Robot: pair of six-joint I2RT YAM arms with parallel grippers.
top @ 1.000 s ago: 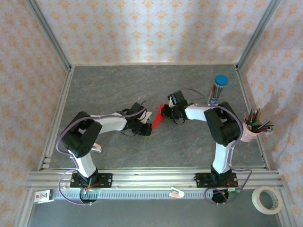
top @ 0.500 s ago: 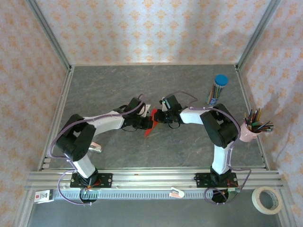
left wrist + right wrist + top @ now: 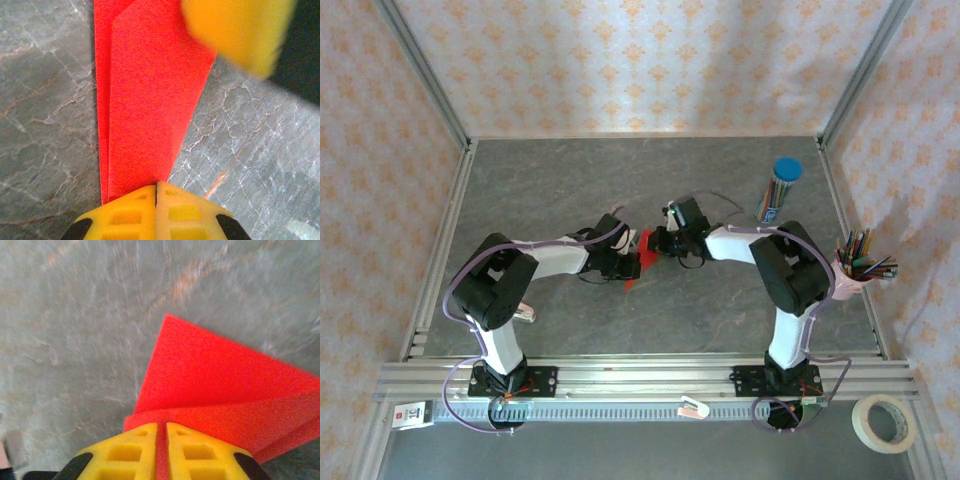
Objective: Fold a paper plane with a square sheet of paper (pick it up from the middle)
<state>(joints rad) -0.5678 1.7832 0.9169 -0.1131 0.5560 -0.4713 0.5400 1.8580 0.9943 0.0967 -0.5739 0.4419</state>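
Now, paper plane (image 3: 634,262): folded red layers, held between both grippers over the middle of the grey table (image 3: 560,190).
Left gripper (image 3: 156,192): fingertips pinched tight on one end of the paper plane.
Right gripper (image 3: 161,432): clamped on the opposite edge, with red paper seen in the narrow gap.
Pencil tube (image 3: 778,188): stood well apart, near the right wall.

**Left gripper (image 3: 156,194) pinching folded red paper (image 3: 145,100) over the grey table (image 3: 45,100)**
Its yellow fingers (image 3: 130,212) meet on the paper's narrow end; a blurred yellow finger (image 3: 235,30) overlaps the far corner.
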